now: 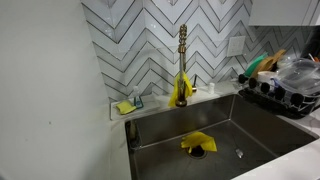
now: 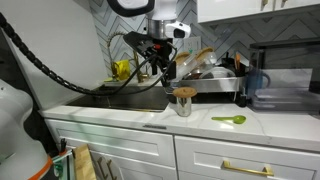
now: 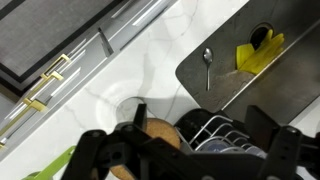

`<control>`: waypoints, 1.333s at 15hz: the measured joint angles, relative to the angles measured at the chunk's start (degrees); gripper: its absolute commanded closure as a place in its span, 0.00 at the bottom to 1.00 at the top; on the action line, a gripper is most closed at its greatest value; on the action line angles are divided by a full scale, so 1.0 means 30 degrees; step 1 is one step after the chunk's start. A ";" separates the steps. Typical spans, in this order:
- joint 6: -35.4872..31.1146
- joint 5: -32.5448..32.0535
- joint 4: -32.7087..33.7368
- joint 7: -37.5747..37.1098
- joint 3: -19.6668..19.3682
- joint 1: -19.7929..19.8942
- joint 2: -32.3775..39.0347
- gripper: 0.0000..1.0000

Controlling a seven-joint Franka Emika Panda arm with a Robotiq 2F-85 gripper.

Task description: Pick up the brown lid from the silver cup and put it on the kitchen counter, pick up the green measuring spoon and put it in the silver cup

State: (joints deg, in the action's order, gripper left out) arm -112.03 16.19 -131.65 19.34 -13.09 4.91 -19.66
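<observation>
The silver cup [image 2: 183,105] stands on the pale kitchen counter [image 2: 140,112] with the brown lid [image 2: 184,93] resting on top of it. To its right on the counter lies the green measuring spoon [image 2: 230,120]. My gripper [image 2: 166,76] hangs open just above and to the left of the lid, holding nothing. In the wrist view the brown lid [image 3: 158,133] shows between the dark fingers of the gripper [image 3: 190,160], and the green spoon [image 3: 58,162] peeks in at the lower left. The gripper does not appear in the exterior view over the sink.
A steel sink [image 3: 230,75] holds a metal spoon [image 3: 207,62] and a yellow glove [image 3: 258,52]. A brass faucet [image 1: 182,60] rises behind it. A loaded dish rack [image 2: 215,75] stands right behind the cup. White cupboard fronts with brass handles [image 3: 50,80] run below the counter.
</observation>
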 measured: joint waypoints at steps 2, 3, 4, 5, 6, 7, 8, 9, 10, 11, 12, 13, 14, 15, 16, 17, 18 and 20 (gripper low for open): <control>0.0002 0.0836 0.0008 0.0988 -0.0797 0.0064 0.0188 0.00; 0.0026 0.1326 0.0032 0.1812 -0.1308 0.0128 0.0317 0.00; 0.0170 0.2107 0.0077 0.2920 -0.1865 0.0148 0.0457 0.00; 0.0428 0.3002 0.0158 0.4138 -0.2455 0.0166 0.0634 0.00; 0.0733 0.3836 0.0252 0.5256 -0.3007 0.0195 0.0843 0.00; 0.1062 0.4588 0.0368 0.6308 -0.3502 0.0253 0.1122 0.00; 0.1396 0.5306 0.0474 0.7482 -0.3902 0.0324 0.1427 0.00; 0.1799 0.6099 0.0595 0.8752 -0.4240 0.0401 0.1782 0.00; 0.2256 0.6814 0.0762 0.9909 -0.4487 0.0529 0.2180 0.00; 0.2347 0.6967 0.0852 1.0223 -0.4450 0.0761 0.2465 0.00; 0.2346 0.6967 0.0874 1.0221 -0.4278 0.0948 0.2552 0.00; 0.2346 0.6967 0.0886 1.0200 -0.4121 0.1035 0.2545 0.00; 0.2347 0.6967 0.0889 1.0166 -0.3979 0.1066 0.2503 0.00; 0.2346 0.6967 0.0897 1.0146 -0.3891 0.1082 0.2472 0.00; 0.2346 0.6967 0.0903 1.0146 -0.3867 0.1097 0.2462 0.00; 0.2266 0.6803 0.0898 1.0146 -0.3738 0.1213 0.2472 0.00; 0.1662 0.6497 0.0873 1.0095 -0.3544 0.1424 0.2563 0.00; 0.0358 0.6347 0.0867 1.0099 -0.3470 0.1890 0.3120 0.00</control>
State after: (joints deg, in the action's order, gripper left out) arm -110.96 35.23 -129.05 49.64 -23.50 10.57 -10.30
